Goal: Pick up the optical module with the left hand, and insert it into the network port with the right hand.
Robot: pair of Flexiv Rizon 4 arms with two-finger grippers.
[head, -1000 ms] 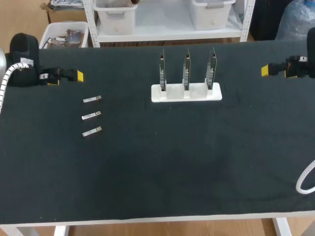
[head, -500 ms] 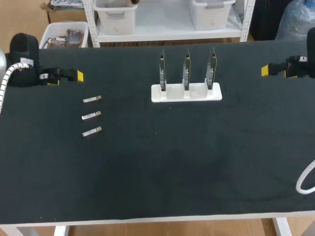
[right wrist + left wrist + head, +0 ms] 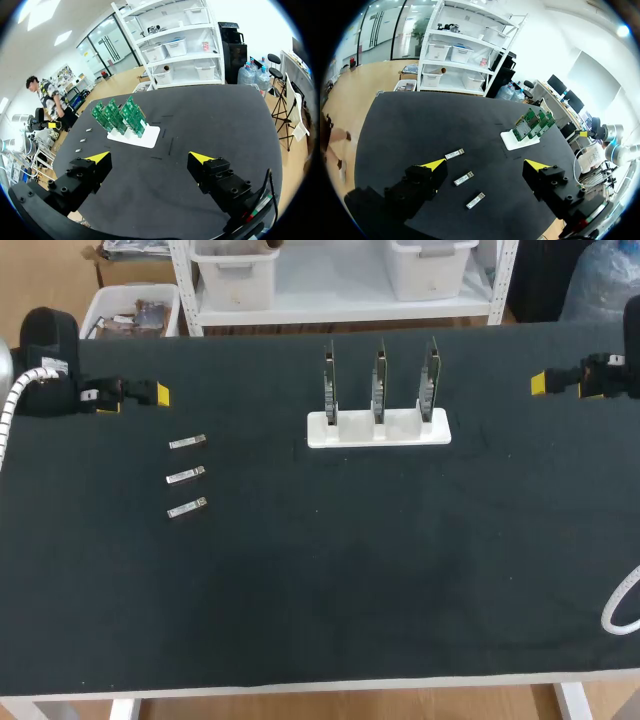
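Optical modules [image 3: 187, 475] lie loose, white rack [image 3: 400, 432] holds three cards [image 3: 380, 380], both arms' jaws apart.

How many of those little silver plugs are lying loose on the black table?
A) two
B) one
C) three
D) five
C: three optical modules lie in a line, apart from each other, on the black table, and nothing is touching them.

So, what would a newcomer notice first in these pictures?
Three green circuit boards stand upright in a white holder on the table, centre back. Three optical modules lie in a column near the left end effector. It and the right end effector are open, holding nothing.
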